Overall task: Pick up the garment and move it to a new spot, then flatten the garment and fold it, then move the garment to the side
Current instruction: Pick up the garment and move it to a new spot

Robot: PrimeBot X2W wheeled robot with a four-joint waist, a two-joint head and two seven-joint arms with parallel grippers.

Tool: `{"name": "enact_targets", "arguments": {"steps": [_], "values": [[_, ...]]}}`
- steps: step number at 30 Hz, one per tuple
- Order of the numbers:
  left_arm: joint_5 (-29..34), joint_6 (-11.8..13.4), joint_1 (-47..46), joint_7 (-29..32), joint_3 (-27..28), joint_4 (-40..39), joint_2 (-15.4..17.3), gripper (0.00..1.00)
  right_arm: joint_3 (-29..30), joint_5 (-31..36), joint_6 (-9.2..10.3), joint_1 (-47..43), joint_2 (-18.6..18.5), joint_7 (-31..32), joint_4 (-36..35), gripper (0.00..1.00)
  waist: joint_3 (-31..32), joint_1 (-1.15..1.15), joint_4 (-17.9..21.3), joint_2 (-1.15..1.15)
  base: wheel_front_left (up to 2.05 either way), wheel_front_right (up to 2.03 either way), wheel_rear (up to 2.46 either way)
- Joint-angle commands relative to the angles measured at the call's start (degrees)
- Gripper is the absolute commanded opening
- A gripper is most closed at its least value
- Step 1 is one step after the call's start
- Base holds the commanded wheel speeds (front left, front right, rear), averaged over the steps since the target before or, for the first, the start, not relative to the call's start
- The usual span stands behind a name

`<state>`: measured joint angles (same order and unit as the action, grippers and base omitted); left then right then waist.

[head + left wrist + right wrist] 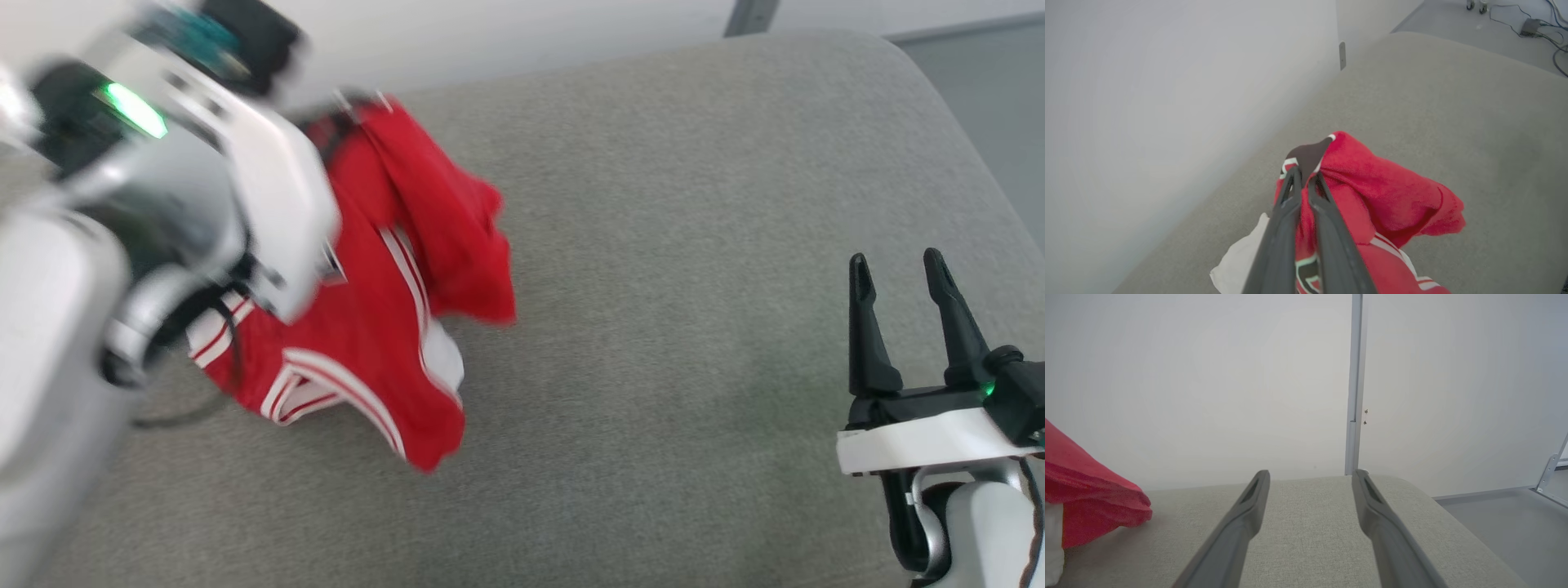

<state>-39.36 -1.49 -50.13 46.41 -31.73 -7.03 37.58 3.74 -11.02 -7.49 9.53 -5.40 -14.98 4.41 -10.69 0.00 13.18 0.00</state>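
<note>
Pale grey woven fabric covers the broad cushion (pixel 694 245) that serves as the work surface, with a plain white wall (pixel 1208 375) behind its far edge. On the left, the left pincer (pixel 1305 173) is pinched tight on a fold of the garment (pixel 384 327). The red jersey hangs from it in a bunch over the left part of the cushion, and I cannot tell whether its lowest folds touch the fabric. The left arm is blurred in the head view. To carry the garment well, it seems best to lift until the hem clears the cushion, keep the grip closed, and set it down toward the bare middle, where there is room to spread it. On the right, the right pincer (pixel 896 261) hovers with its fingers spread wide, holding nothing, well apart from the garment. Past the cushion's rounded far right corner lies grey floor (pixel 1515 522), with cables (pixel 1539 28) on it.
</note>
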Motion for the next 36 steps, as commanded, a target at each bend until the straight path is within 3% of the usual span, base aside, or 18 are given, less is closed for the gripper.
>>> {"name": "enact_targets", "arguments": {"steps": [1, 12, 25, 26, 27, 30, 31, 36], "values": [[0.3, 0.3, 2.0, 0.4, -1.6, -0.1, -0.9, 0.0, -0.5, -0.1, 0.0, -0.2, 0.5, -0.3, 0.2, 1.0, -0.8, 0.0, 1.4, 0.0, 0.0, 0.0, 0.0], [-0.4, -1.1, 11.5, 0.5, -9.5, 8.7, -3.6, 0.0, -3.2, -0.9, 0.0, 0.7, 1.8, -0.3, 1.3, 1.0, -2.1, 0.0, 5.9, 0.0, 0.0, 0.0, 0.0], [-0.7, -3.2, 14.9, -0.7, -14.3, 24.0, -6.9, 0.0, -4.6, -1.1, 0.0, 1.3, 2.3, -0.3, 2.4, 1.0, -2.6, 0.0, 7.0, 0.0, 0.0, 0.0, 0.0], [-0.5, -3.4, 14.9, -0.8, -14.7, 25.1, -7.1, 0.11, -4.7, -1.0, 0.0, 1.3, 2.3, -0.3, 2.6, 1.0, -2.5, 0.0, 6.9, 0.0, 0.0, 0.0, 0.0], [-0.3, -3.6, 15.0, -1.0, -15.1, 26.1, -7.4, 0.33, -4.7, -0.9, 0.0, 1.3, 2.3, -0.3, 2.6, 1.0, -2.4, 0.0, 6.8, 0.0, 0.0, 0.0, 0.0], [0.2, -4.3, 15.1, -1.7, -16.4, 28.3, -7.8, 0.53, -4.8, -0.7, 0.0, 1.3, 2.3, -0.3, 2.8, 1.0, -2.0, 0.0, 6.4, 0.0, 0.0, 0.0, 0.0], [0.4, -4.5, 15.4, -1.9, -17.0, 28.8, -8.0, 1.0, -4.8, -0.7, 0.0, 1.3, 2.3, -0.3, 2.7, 1.0, -1.9, 0.0, 6.2, 0.0, 0.0, 0.0, 0.0], [-0.8, -5.1, 15.3, -4.0, -17.6, 31.0, -8.7, 1.0, -4.5, -0.5, 0.0, 1.0, 2.0, -0.3, 2.5, 1.0, -1.5, 0.0, 4.9, 0.0, 0.0, 0.0, 0.0]]}}
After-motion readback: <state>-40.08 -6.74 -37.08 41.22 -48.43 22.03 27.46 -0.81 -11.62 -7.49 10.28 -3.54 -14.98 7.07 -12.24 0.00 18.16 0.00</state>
